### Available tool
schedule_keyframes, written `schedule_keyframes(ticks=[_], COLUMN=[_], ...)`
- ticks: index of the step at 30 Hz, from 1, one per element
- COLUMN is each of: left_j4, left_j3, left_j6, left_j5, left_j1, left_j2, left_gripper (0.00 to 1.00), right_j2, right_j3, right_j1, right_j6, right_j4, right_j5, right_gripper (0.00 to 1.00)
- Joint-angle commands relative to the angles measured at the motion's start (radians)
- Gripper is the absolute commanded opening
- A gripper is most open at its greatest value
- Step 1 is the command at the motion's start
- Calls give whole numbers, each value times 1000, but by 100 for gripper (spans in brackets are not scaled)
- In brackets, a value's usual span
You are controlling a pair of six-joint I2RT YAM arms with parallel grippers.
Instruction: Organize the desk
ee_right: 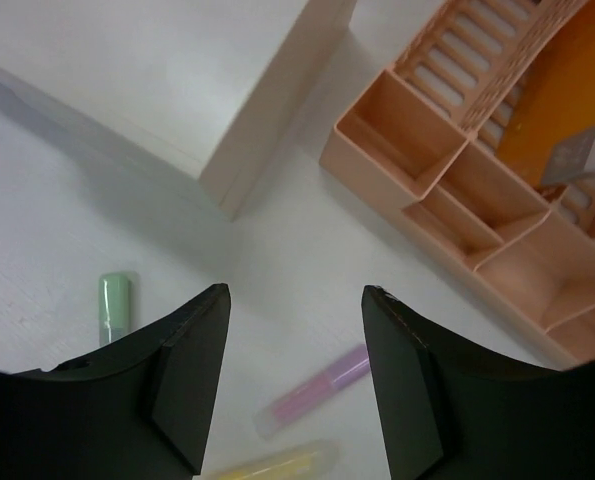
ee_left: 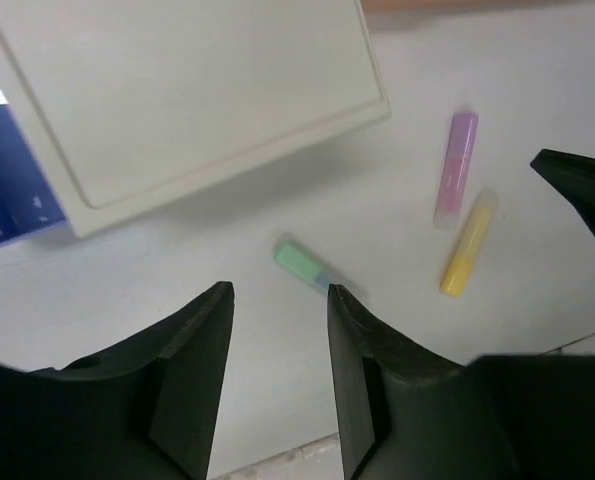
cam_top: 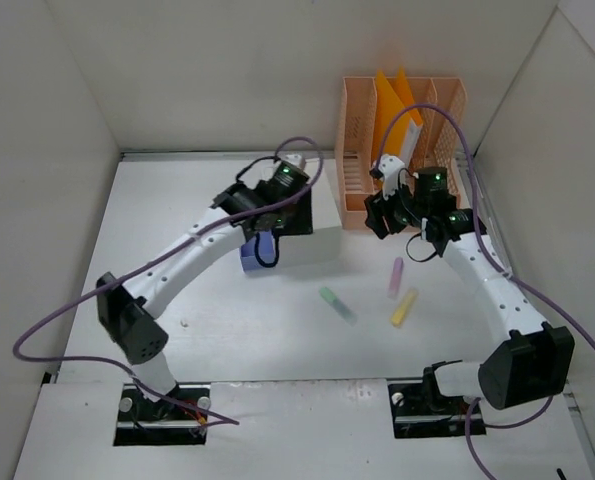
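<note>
Top external: left arm (cam_top: 192, 248) over desk (cam_top: 277, 335)

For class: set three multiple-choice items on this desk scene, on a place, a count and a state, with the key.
1. Where on the desk does the peach organizer stand? A far right; B near left; C near centre.
2. How many highlighters lie loose? A one; B five; C three.
3. The right gripper is: A shut on a highlighter; B open, empty; C shut, empty.
1 A: it stands by the back wall. 2 C: green highlighter, pink highlighter, yellow highlighter. 3 B: fingers apart, nothing between.
</note>
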Motion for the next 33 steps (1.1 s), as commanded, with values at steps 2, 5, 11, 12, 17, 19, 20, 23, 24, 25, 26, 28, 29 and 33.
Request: schedule_keyframes(ticks=[2, 5, 11, 12, 17, 19, 20, 23, 24, 25, 26, 28, 29, 33], left_j4=[-201, -210, -327, -328, -330, -330, -333, -342, -338, -330, -336, -333, -327, -312], left_j3=[134, 158, 327, 359, 424, 416, 418, 419, 412, 407, 404, 393, 372, 318], left_j6=[-91, -145, -256, -274, -309, -326, -334, -354, -361, -363, -383, -401, -415, -475], left_j5=[-21, 25, 54, 95, 98, 94, 79, 18, 0, -10, -33, -67, -105, -179], left_j1=[-55, -77, -119, -120, -162, -175, -189, -210, -236, -236, -250, -271, -271, -291], left_j2=[118, 171, 330, 350, 429, 439, 444, 455, 455, 456, 459, 469, 469, 473], left_gripper=[40, 43, 45, 45, 46, 46, 46, 46, 46, 46, 46, 46, 46, 47], right_j2=[-79, -99, -103, -97, -88, -88, -88, -86, -85, -85, -85, -88, -91, -99], right_j3=[-72, -123, -177, -185, -194, -195, -195, -197, -198, -201, -201, -206, -211, -221], right_j1=[-25, -58, -121, -127, -189, -199, -204, -218, -219, -221, -221, -223, -224, -229], right_j6=[61, 83, 95, 97, 84, 69, 68, 64, 66, 68, 68, 69, 69, 69], right_j4=[18, 20, 23, 23, 26, 26, 26, 24, 26, 26, 26, 26, 27, 27], right_j5=[29, 45, 27, 19, -1, -4, -12, -27, -30, -36, -41, -41, -43, -46], right_gripper=[53, 53, 53, 53, 54, 54, 54, 54, 54, 54, 54, 54, 54, 54])
